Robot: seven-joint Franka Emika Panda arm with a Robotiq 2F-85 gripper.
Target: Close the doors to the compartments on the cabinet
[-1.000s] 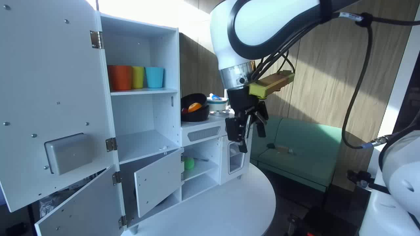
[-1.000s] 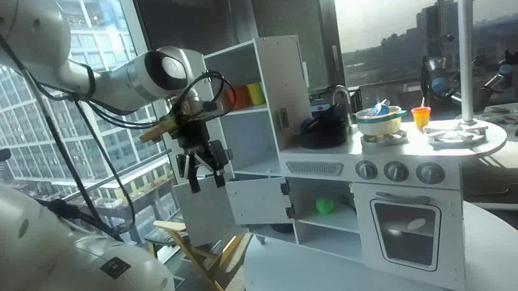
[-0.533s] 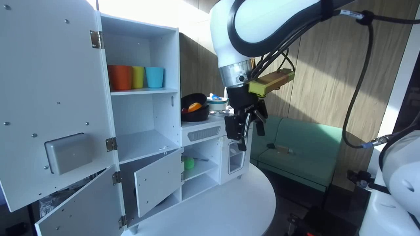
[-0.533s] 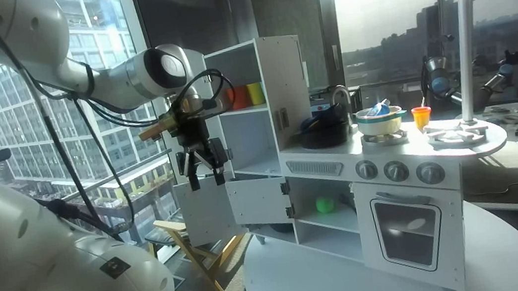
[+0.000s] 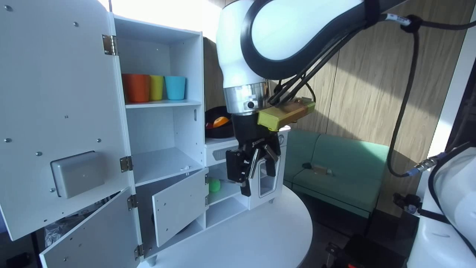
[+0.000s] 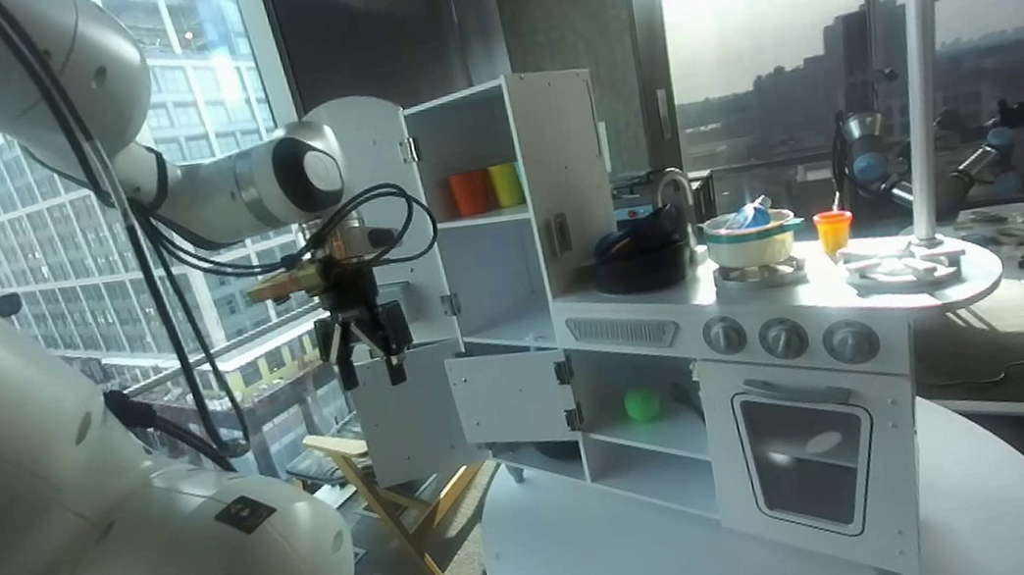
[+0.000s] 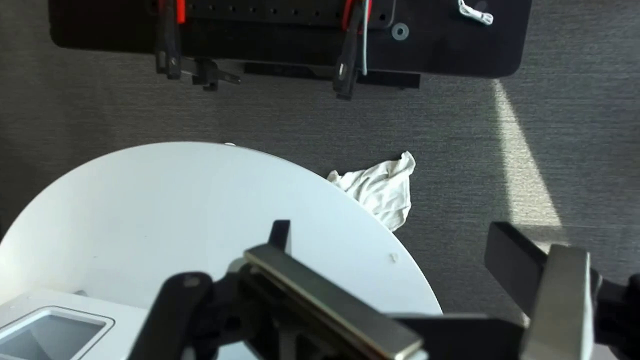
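The white cabinet (image 5: pixel 187 67) shows in both exterior views. Its tall door (image 5: pixel 63 93) with a grey insert is swung wide, as is the lower door (image 5: pixel 96 238) beneath it. A small squarish door (image 6: pixel 512 396) stands swung out from the compartment (image 6: pixel 641 439) holding a green ball, reaching across the front of the lower left compartment. The windowed door (image 6: pixel 808 451) looks flush with the front. My gripper (image 5: pixel 259 182) hangs in front of the cabinet, apart from every door. Its fingers are spread with nothing between them; in the wrist view the gripper (image 7: pixel 395 240) is over the round table's rim.
Several cups (image 5: pixel 174 88) stand on the upper shelf. Black bowls (image 6: pixel 642 260), a pot (image 6: pixel 751 244) and an orange cup (image 6: pixel 833 231) are on the countertop. The round white table (image 7: pixel 190 200) carries the cabinet. A white cloth (image 7: pixel 382 192) and a black platform (image 7: pixel 445 50) lie beyond it.
My gripper has moved left in both exterior views, and appears lower in the view showing the tall door's inner face. It stays open, and the doors have not moved.
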